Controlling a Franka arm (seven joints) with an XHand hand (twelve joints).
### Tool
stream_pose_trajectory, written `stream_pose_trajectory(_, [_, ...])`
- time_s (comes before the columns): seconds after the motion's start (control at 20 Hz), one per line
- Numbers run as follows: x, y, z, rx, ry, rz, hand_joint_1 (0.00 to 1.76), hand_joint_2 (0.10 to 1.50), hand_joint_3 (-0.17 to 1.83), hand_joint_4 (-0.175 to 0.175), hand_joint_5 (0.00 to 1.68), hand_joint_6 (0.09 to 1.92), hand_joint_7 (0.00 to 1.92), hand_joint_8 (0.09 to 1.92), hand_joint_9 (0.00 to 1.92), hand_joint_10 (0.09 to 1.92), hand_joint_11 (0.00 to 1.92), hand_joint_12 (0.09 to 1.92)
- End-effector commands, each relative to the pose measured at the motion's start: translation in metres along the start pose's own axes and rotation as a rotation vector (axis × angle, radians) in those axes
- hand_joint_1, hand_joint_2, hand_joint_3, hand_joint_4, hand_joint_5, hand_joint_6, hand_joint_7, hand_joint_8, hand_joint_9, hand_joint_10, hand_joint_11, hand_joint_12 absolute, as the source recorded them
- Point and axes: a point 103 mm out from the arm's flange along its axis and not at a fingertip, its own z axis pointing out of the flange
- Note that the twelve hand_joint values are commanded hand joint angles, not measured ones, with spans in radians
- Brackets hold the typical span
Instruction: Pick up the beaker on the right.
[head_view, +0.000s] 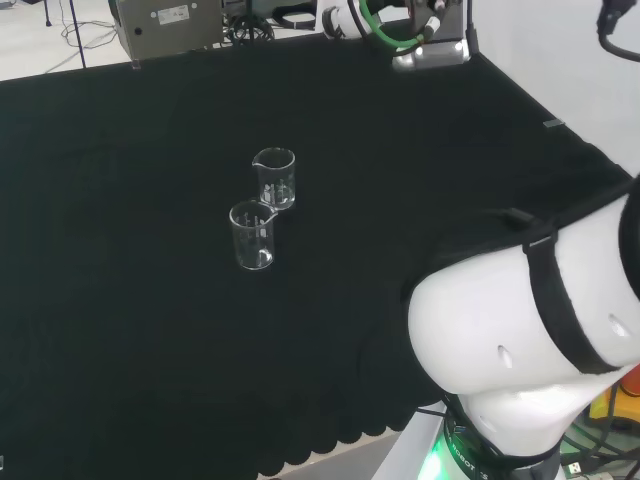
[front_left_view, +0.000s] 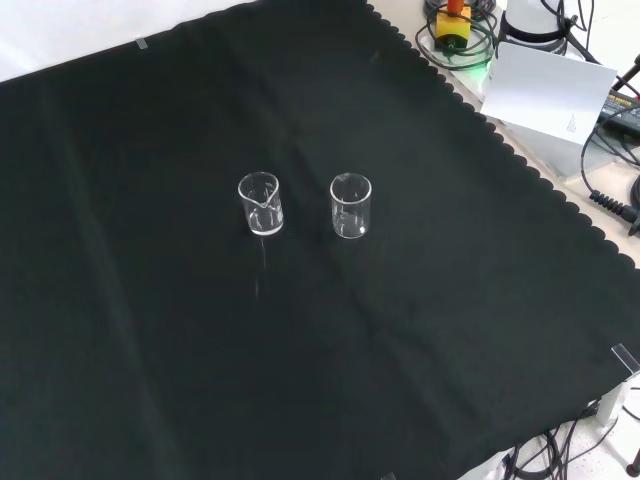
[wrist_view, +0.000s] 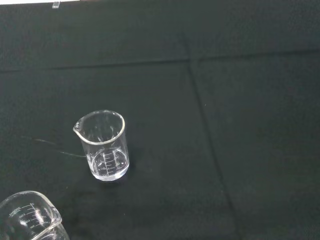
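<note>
The worktop is being covered by a black cloth (front_left_view: 150, 350) with a scalloped edge; cables (front_left_view: 610, 170) are being left beside it. In the front view, two clear, upright, empty-looking beakers with printed scales are being kept side by side mid-cloth, near but apart: left beaker (front_left_view: 260, 203), right beaker (front_left_view: 351, 206). The robot hand's state cannot be told.

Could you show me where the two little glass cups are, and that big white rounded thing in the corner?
Clear glass beaker, farther off (head_view: 275, 180), head view, on its wall.
Clear glass beaker, nearer (head_view: 252, 236), head view, on its wall.
Big white arm link with black strap (head_view: 520, 320), head view, on its rounded shell.
</note>
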Motion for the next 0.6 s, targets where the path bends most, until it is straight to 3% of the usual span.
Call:
stream_pose_trajectory(0.05, [-0.014, 0.075, 0.056, -0.018, 0.119, -0.069, 0.39, 1.12, 0.23, -0.028, 0.28, 0.09, 0.00, 0.50, 0.14, 0.72, 0.00, 1.30])
stream_pose_trajectory(0.6, [-0.002, 0.134, 0.132, 0.032, 0.246, -0.139, 0.40, 1.09, 0.23, -0.028, 0.28, 0.09, 0.01, 0.51, 0.16, 0.72, 0.00, 1.32])
